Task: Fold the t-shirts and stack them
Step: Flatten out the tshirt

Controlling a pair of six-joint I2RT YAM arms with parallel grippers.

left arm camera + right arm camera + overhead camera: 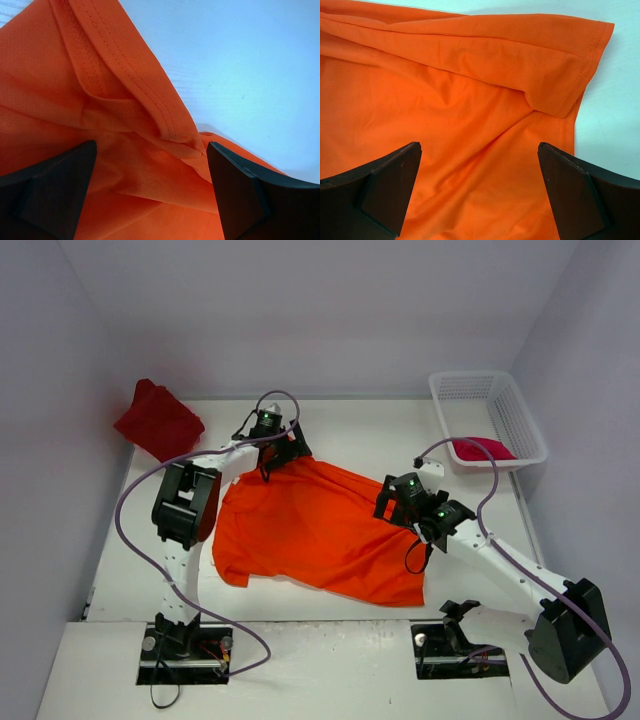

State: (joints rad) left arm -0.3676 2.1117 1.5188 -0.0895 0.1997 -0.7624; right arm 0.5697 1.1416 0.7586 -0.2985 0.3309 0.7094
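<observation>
Lying mostly spread across the middle of the table point(380, 430), the orange t-shirt point(310, 530) is running its long axis from far left toward near right. The coming move is turning on that line, since one arm is sitting at each end of it. The left gripper point(272, 445) is hovering at the shirt's far-left corner, jaws spread wide, with a stitched hem fold point(150, 95) lying between and just beyond the fingers point(55, 190) and nothing pinched. The right gripper point(412, 508) is reaching in over the shirt's right edge, jaws likewise spread and empty, a sleeve point(570, 75) lying just ahead of them. Both arms are bending in from their near bases, wrists pitched down at the cloth. Each looks nearer to its own end, so a paired pinch seems the likely next step. The dark red t-shirt point(158, 420) is sitting folded at the far left, and the crimson-pink t-shirt point(483, 449) is lying in the white basket point(520, 420) at the far right.
</observation>
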